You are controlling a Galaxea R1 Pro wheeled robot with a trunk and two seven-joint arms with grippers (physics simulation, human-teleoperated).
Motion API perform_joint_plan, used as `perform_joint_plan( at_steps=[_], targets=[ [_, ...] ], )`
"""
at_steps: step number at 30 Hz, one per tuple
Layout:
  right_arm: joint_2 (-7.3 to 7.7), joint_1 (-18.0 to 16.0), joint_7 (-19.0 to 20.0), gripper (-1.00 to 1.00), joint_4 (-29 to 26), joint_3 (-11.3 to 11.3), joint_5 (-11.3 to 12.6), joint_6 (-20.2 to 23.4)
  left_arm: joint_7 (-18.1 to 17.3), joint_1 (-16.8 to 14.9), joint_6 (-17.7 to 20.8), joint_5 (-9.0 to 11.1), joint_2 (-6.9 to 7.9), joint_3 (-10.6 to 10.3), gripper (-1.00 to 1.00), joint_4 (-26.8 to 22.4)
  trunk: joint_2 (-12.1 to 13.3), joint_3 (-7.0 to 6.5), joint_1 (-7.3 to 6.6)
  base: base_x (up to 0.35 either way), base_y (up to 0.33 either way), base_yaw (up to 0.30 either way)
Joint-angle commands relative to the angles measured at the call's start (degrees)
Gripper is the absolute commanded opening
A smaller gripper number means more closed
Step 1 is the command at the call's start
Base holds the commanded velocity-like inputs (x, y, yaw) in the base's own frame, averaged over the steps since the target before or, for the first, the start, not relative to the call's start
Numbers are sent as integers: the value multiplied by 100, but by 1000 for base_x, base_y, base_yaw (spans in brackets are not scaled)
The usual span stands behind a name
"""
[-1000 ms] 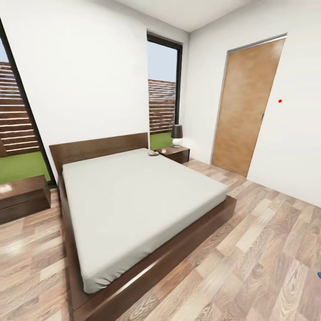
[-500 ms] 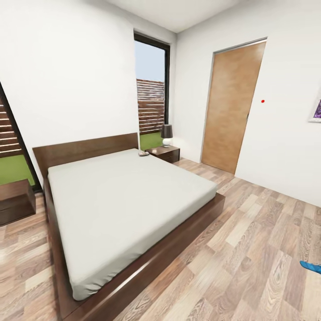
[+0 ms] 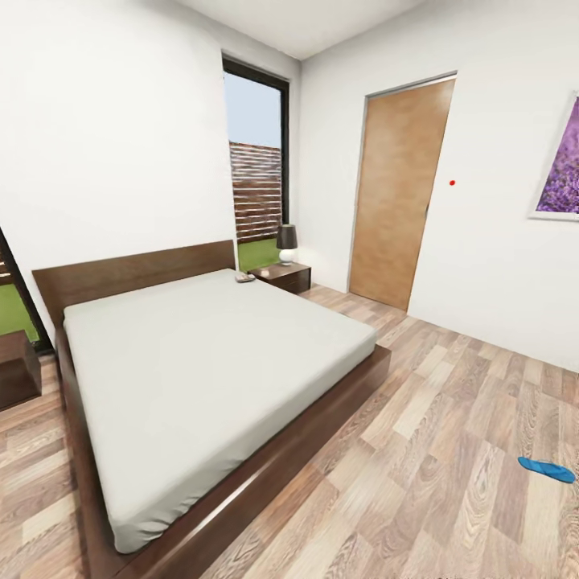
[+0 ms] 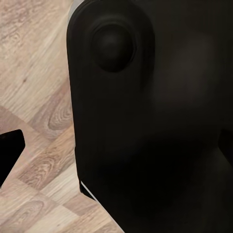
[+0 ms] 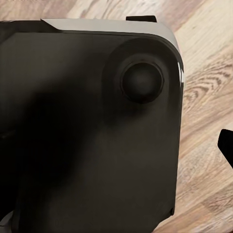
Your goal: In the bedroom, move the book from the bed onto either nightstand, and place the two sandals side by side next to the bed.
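While we look out from the head camera, the bed (image 3: 209, 378) takes up the left and middle of the bedroom, its light-grey mattress smooth and its dark wooden headboard against the white wall. At the far corner of the mattress, close to the headboard's end, lies a small pale object (image 3: 244, 277); it is too small for us to say for sure, but it may be the book. Just beyond that corner stands a nightstand (image 3: 283, 277) with a dark-shaded lamp (image 3: 287, 244) on it, in front of a tall dark-framed window (image 3: 257, 161). The edge of a second nightstand (image 3: 16, 370) shows at the bed's other side. A light-brown door (image 3: 400, 189) is set in the right-hand wall, and a purple picture (image 3: 559, 165) hangs further along it. One blue sandal (image 3: 547, 469) lies flat on the plank floor (image 3: 450, 450), well apart from the bed.

In both wrist views we see a dark rounded robot body (image 4: 155, 121) over floor planks, so we cannot tell whether either arm's jaws are parted or closed.
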State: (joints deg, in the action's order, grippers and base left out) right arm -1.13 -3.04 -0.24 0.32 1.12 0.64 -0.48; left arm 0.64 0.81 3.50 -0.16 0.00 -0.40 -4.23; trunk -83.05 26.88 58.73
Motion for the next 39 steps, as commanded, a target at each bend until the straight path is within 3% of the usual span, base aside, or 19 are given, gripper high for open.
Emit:
perform_joint_plan(
  at_steps=[1, 39],
  targets=[
    [-1, -3, -3, 100, 3, 11, 7, -5, 7, 6, 37, -1, 0, -4, 100, -25, -2, 5, 0, 0, 0, -139],
    [6, -3, -3, 100, 3, 11, 7, -5, 7, 6, 37, 15, 1, 12, 100, -25, -2, 5, 0, 0, 0, -145]
  ],
)
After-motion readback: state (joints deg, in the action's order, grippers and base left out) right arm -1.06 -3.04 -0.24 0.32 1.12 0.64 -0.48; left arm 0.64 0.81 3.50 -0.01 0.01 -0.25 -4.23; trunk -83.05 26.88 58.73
